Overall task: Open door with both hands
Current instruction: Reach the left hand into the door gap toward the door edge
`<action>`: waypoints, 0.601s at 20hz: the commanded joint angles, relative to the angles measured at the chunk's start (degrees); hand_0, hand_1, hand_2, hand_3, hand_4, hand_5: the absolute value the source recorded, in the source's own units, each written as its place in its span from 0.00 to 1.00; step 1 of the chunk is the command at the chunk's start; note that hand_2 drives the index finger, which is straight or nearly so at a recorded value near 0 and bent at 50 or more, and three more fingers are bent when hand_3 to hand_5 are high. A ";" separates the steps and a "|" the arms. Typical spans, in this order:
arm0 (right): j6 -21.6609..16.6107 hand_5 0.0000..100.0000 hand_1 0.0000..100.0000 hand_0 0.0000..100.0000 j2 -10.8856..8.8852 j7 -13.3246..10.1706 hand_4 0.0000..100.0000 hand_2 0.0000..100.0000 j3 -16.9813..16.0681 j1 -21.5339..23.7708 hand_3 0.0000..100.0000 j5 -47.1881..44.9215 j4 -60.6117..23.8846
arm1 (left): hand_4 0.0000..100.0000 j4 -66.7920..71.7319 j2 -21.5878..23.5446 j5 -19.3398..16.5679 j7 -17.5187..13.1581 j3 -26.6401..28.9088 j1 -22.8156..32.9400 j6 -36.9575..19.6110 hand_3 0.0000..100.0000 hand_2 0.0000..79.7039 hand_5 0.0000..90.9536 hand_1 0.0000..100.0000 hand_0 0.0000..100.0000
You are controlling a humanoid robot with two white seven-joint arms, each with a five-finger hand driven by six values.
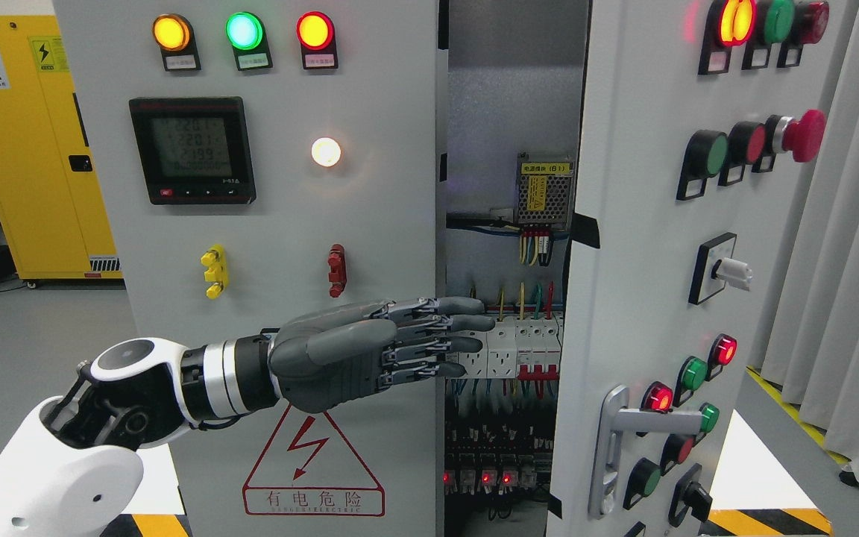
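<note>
To my far left stands a tall yellow metal storage cabinet [34, 149] bearing warning labels. Pale grey pleated curtains [847, 298] hang at my right, above yellow-and-black striped floor tape [772, 520].

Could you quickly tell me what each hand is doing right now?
Left hand: open, fingers straight, holding nothing, reaching into the door gap.
Right hand: not in view.

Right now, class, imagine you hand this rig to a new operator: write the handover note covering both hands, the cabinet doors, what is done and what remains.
Left hand: fingers straight and holding nothing, reaching into the gap by the inner edge of the grey left cabinet door.
Right hand: out of view.
Grey right cabinet door with the silver lever handle: swung partly open, white circuit breakers exposed.
Left door looks closed.
Left: swing the doors fully open.
</note>
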 commanded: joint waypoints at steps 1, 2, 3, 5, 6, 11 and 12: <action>0.02 0.00 0.50 0.00 1.71 -0.03 0.00 0.04 -0.01 -0.27 0.00 0.02 0.00 | 0.00 7.16 -8.14 0.45 0.11 0.81 -5.30 2.63 0.00 0.00 0.00 0.56 0.12; 0.02 0.00 0.50 0.00 1.71 -0.03 0.00 0.04 -0.01 -0.27 0.00 0.02 0.00 | 0.00 7.15 -8.85 0.54 0.11 0.98 -5.65 3.43 0.00 0.00 0.00 0.56 0.12; 0.02 0.00 0.50 0.00 1.71 -0.03 0.00 0.04 -0.01 -0.27 0.00 0.02 0.00 | 0.00 7.15 -9.29 0.63 0.11 1.42 -6.00 3.70 0.00 0.00 0.00 0.56 0.12; 0.02 0.00 0.50 0.00 1.71 -0.03 0.00 0.04 -0.01 -0.27 0.00 0.02 0.00 | 0.00 7.24 -10.60 1.33 0.11 1.86 -6.79 4.92 0.00 0.00 0.00 0.56 0.12; 0.02 0.00 0.50 0.00 1.71 -0.03 0.00 0.04 -0.01 -0.27 0.00 0.02 0.00 | 0.00 7.24 -11.13 1.94 0.11 1.86 -6.97 5.45 0.00 0.00 0.00 0.56 0.12; 0.02 0.00 0.50 0.00 1.71 -0.03 0.00 0.04 -0.01 -0.27 0.00 0.02 0.00 | 0.00 8.03 -14.21 1.86 0.11 1.77 -7.85 5.55 0.00 0.00 0.00 0.56 0.12; 0.02 0.00 0.50 0.00 1.71 -0.03 0.00 0.04 -0.01 -0.27 0.00 0.02 0.00 | 0.00 8.12 -14.65 1.77 0.11 1.60 -8.03 5.55 0.00 0.00 0.00 0.56 0.12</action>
